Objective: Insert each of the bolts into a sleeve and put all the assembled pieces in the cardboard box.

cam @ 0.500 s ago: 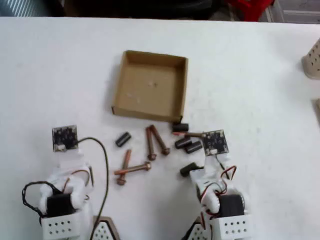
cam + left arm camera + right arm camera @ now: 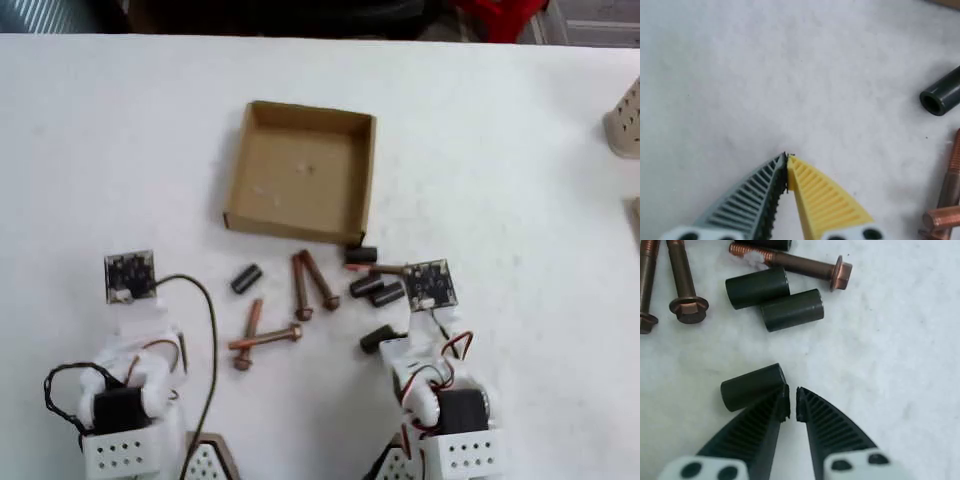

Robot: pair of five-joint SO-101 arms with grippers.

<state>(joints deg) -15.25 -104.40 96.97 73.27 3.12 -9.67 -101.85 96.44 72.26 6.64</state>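
Nothing has moved since the earlier frame: both arms and every part sit as they did. Your left gripper (image 2: 787, 162) is pressed together on nothing, over bare table (image 2: 500, 150), with one sleeve (image 2: 942, 95) and some bolt ends off to one side. Your right gripper (image 2: 792, 407) is all but closed, with a slim gap at the tips and nothing in it. Another sleeve (image 2: 752, 387) lies just beside one finger; whether it touches, you cannot tell.

Progress, as a judgement: nil.
- The box (image 2: 295, 226) holds no parts.
- Five sleeves counted in the high view, all loose on the table between box and arms.
- Four bolts (image 2: 300, 285) lie loose near the middle. A fifth bolt (image 2: 795, 262) lies beside a sleeve pair (image 2: 757, 287) close to the box's near corner.
- The fifth bolt's threaded end meets a further sleeve at the edge of the right wrist view. Whether it is inserted or just alongside cannot be told.

Left for you: apparently every insertion, then every transfer to the box.
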